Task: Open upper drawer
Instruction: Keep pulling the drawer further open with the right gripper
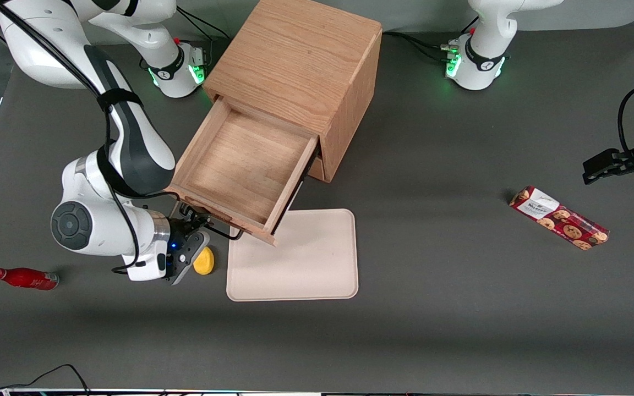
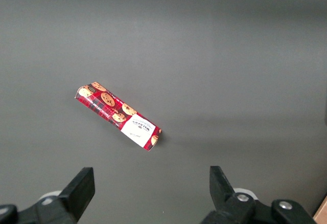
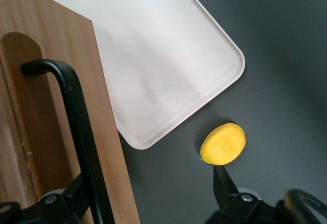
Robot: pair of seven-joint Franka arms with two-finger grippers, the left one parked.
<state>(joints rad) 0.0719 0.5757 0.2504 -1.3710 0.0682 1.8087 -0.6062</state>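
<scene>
Hand at handle, upper drawer open

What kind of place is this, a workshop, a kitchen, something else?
Probably a robotics lab test bench. Robot arms are bolted to a grey table, where the gripper sits open around the upper drawer's handle. Loose props lie about: a tray, a biscuit pack, a red bottle.
</scene>
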